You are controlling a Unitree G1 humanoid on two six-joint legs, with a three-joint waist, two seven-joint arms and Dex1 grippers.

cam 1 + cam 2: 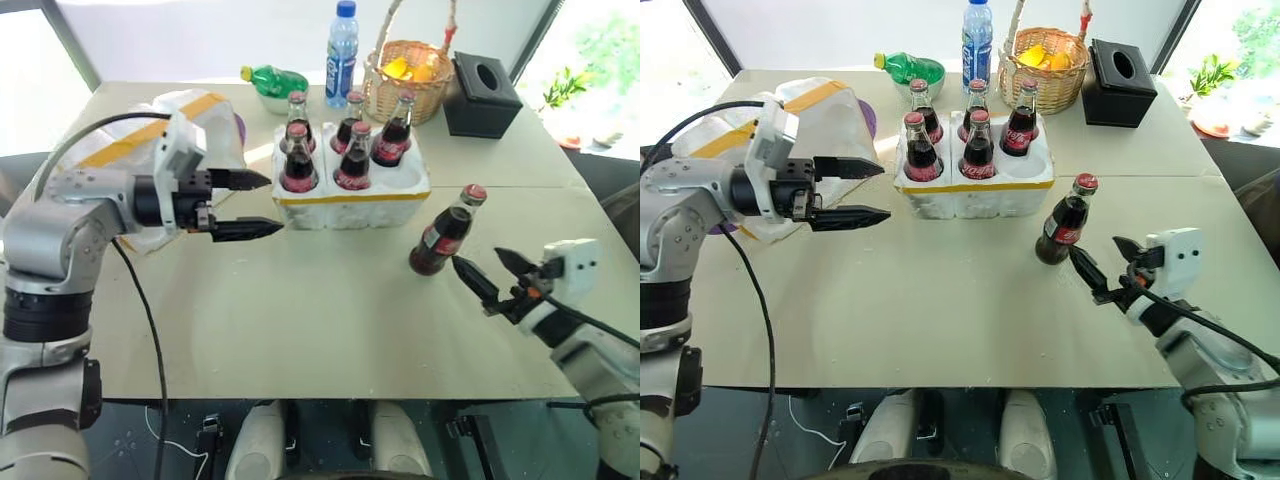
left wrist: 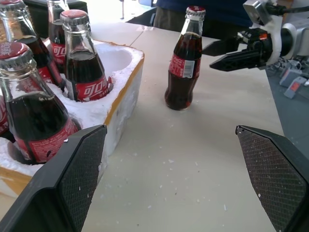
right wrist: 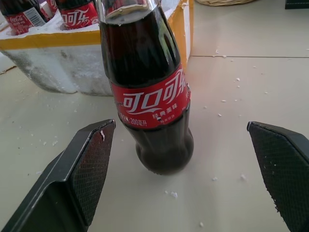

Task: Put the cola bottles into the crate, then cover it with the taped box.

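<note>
Showing sixth cola bottle (image 3: 149, 96) upright between spread right jaws.

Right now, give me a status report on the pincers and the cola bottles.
Both pincers open: left pincer beside the crate, right pincer facing the last cola bottle. Five bottles seated, front-right well empty. Nothing in the way.

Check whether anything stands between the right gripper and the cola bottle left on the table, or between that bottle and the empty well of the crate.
Nothing visible does. The right gripper is open, facing the loose cola bottle across bare table. The empty well is the near-right corner of the crate, closest to that bottle.
</note>
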